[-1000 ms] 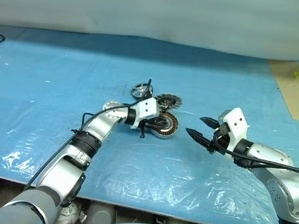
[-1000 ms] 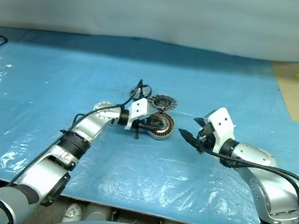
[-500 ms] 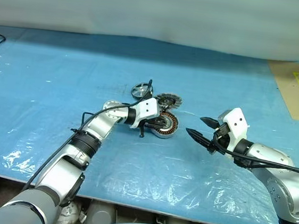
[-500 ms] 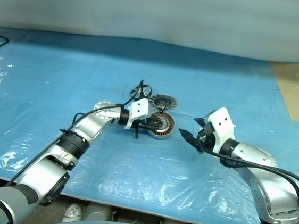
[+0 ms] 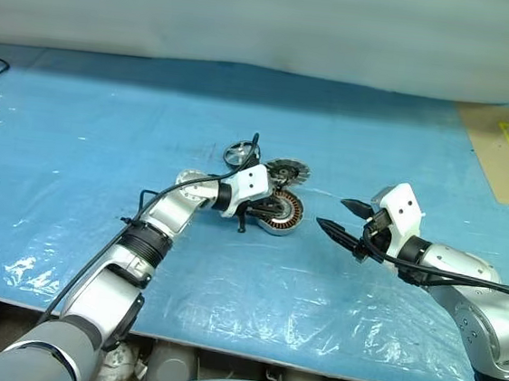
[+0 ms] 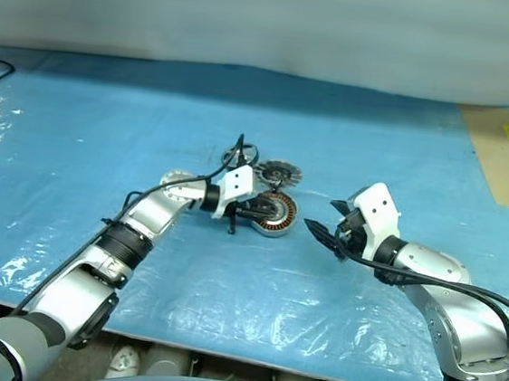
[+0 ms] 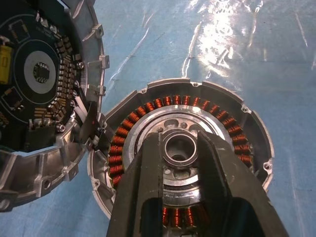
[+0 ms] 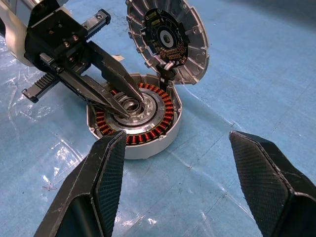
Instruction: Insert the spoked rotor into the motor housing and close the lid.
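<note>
Gripping the hub: our left gripper [image 8: 129, 104] pinches the grey centre hub of the housing [image 8: 136, 121] on the blue sheet [image 5: 351, 137].

We see the left fingers [image 7: 217, 173] closed on either side of the hub, inside the ring of copper windings. The lid [image 8: 168, 37] stands swung open on its hinge at the housing's rim, its circuit side showing. The rotor [image 5: 238, 154] lies on the sheet just beyond the housing. Our right gripper [image 5: 341, 215] hangs beside the housing, apart from it, its fingers spread wide with nothing between them.
</note>
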Available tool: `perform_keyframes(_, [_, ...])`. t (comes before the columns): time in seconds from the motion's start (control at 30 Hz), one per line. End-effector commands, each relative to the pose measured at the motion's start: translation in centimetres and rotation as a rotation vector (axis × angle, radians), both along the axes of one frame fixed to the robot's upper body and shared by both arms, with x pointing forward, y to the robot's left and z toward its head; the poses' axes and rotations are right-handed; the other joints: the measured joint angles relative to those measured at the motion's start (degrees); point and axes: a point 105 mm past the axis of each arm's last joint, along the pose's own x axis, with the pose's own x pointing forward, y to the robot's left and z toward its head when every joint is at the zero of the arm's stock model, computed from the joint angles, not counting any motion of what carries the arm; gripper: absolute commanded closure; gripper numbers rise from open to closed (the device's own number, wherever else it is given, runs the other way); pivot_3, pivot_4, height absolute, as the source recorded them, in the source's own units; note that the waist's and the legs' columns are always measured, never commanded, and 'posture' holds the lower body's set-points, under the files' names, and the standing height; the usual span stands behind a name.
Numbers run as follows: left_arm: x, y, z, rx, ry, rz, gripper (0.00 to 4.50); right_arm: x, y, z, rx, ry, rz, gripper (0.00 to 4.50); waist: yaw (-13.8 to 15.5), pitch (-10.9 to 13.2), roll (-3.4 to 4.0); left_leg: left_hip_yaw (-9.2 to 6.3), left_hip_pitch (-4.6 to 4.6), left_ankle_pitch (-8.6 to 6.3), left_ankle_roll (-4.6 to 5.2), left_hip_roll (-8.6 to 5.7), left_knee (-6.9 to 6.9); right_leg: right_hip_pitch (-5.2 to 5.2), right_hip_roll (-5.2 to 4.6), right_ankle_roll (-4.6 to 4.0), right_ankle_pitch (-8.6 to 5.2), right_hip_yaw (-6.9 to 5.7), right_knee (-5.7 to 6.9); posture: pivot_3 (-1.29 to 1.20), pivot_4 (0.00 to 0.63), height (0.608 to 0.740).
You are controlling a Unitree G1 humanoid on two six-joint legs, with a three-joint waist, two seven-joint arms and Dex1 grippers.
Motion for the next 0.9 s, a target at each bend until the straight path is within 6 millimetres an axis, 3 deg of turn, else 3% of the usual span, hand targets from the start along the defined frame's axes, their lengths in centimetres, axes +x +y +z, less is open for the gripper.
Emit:
perform_keyframes(0.03, [-0.5, -0.3, 0.5, -0.009, -0.015, -0.038, 2.88, 0.0, 0.1, 1.5, -0.005, -0.064, 0.014, 1.04, 0.0, 0.0, 0.00, 0.00, 0.00, 0.00, 0.00, 0.00, 0.00, 0.00, 0.00, 0.00, 0.00, 0.00, 0.00, 0.00, 0.150, 0.740])
perform_keyframes(0.2, [-0.2, -0.2, 0.4, 0.003, -0.034, -0.011, 1.19, 0.0, 0.1, 1.4, -0.003, -0.063, 0.013, 1.04, 0.0, 0.0, 0.00, 0.00, 0.00, 0.00, 0.00, 0.01, -0.02, 0.00, 0.00, 0.00, 0.00, 0.00, -0.02, 0.00, 0.150, 0.740])
perform_keyframes(0.33, [-0.3, 0.3, 1.8, -0.045, -0.058, -0.021, 1.19, -0.1, 0.1, 1.3, -0.005, -0.059, 0.010, 1.04, -0.1, 0.0, 0.00, 0.00, 0.00, 0.00, 0.00, 0.01, -0.02, 0.00, 0.00, 0.00, 0.00, 0.00, -0.03, 0.00, 0.150, 0.740])
perform_keyframes(0.7, [-4.9, 3.3, 5.0, -0.230, 0.060, -0.200, 1.19, -0.4, 0.7, 1.7, 0.021, -0.055, 0.056, 1.04, -0.1, 0.0, 0.02, 0.02, -0.06, 0.00, 0.00, 0.09, -0.08, -0.10, -0.01, -0.03, -0.02, 0.00, -0.06, 0.00, 0.150, 0.740])
perform_keyframes(0.8, [-5.7, 4.8, 4.7, -0.212, 0.079, -0.212, 1.16, -0.6, 1.4, 2.1, 0.044, -0.052, 0.108, 1.61, -0.3, 0.0, 0.03, 0.03, -0.04, 0.00, 0.00, 0.09, -0.09, -0.10, 0.00, -0.03, -0.02, 0.00, -0.06, 0.00, 0.150, 0.740])
perform_keyframes(0.9, [-5.9, 6.2, 5.0, -0.285, 0.092, -0.179, 1.16, -0.7, 2.4, 2.1, 0.034, -0.047, 0.172, 2.62, -0.3, 0.0, 0.05, 0.06, -0.03, 0.00, 0.00, 0.09, -0.10, -0.13, 0.00, -0.03, -0.02, 0.01, -0.06, 0.00, 0.150, 0.740])
